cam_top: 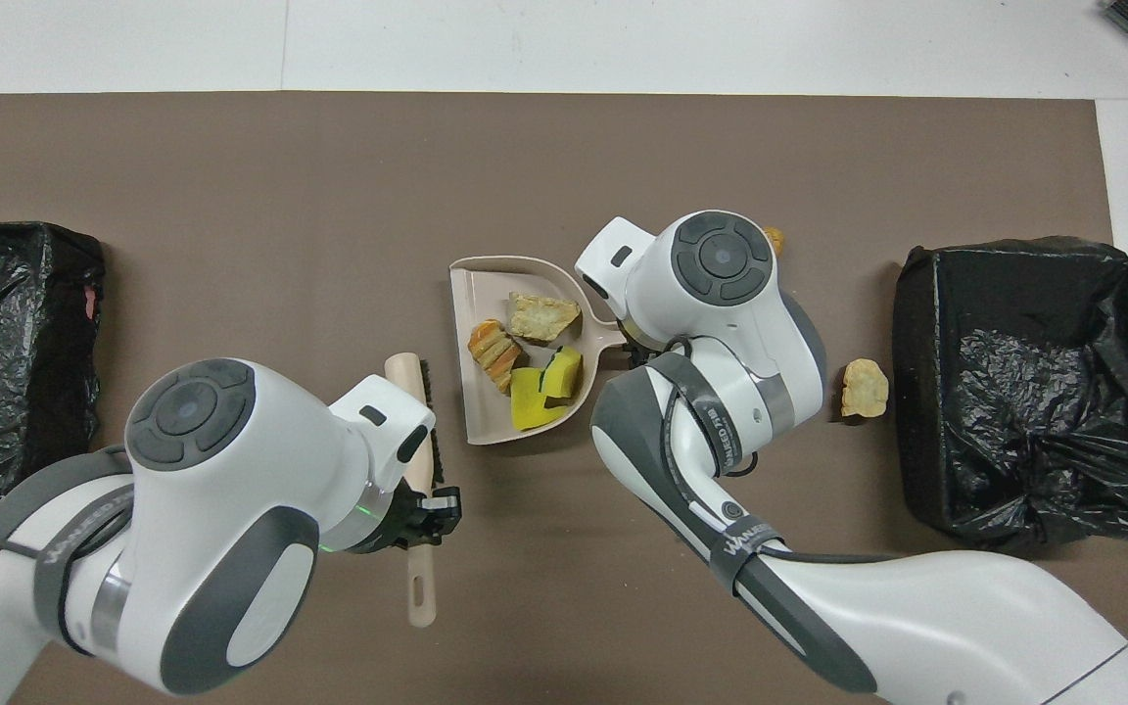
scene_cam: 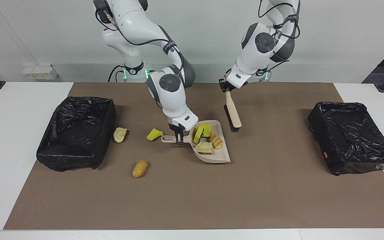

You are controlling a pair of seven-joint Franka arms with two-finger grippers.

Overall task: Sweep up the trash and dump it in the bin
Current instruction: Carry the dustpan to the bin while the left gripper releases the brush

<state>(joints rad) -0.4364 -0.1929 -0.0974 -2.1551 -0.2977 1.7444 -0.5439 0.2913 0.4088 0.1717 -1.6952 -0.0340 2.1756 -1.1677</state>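
Scanning the facing view from its left edge, you meet the black-lined bin [scene_cam: 77, 132] at the right arm's end of the tabletop [scene_cam: 22, 100], with a beige bread-like scrap [scene_cam: 120, 134] just beside it and a golden-brown oval scrap [scene_cam: 140, 168] farther from the robots. Next comes a bright yellow sponge wedge [scene_cam: 154, 134], touching or just beside the tip of the beige plastic dustpan's [scene_cam: 217, 157] handle; the overhead view hides this wedge under the right arm and shows only a sliver of the golden-brown one. Your right gripper [scene_cam: 179, 137] has its jaws clenched on that handle. Inside the pan lie four scraps of trash [cam_top: 523, 354]: two yellow chunks, a striped roll and a beige slice, clearest from overhead. Your left gripper [scene_cam: 224, 87] grips the wooden-handled black-bristled brush [scene_cam: 232, 114], lifted beside the pan. The second black-lined bin [scene_cam: 352, 137] sits at the left arm's end.
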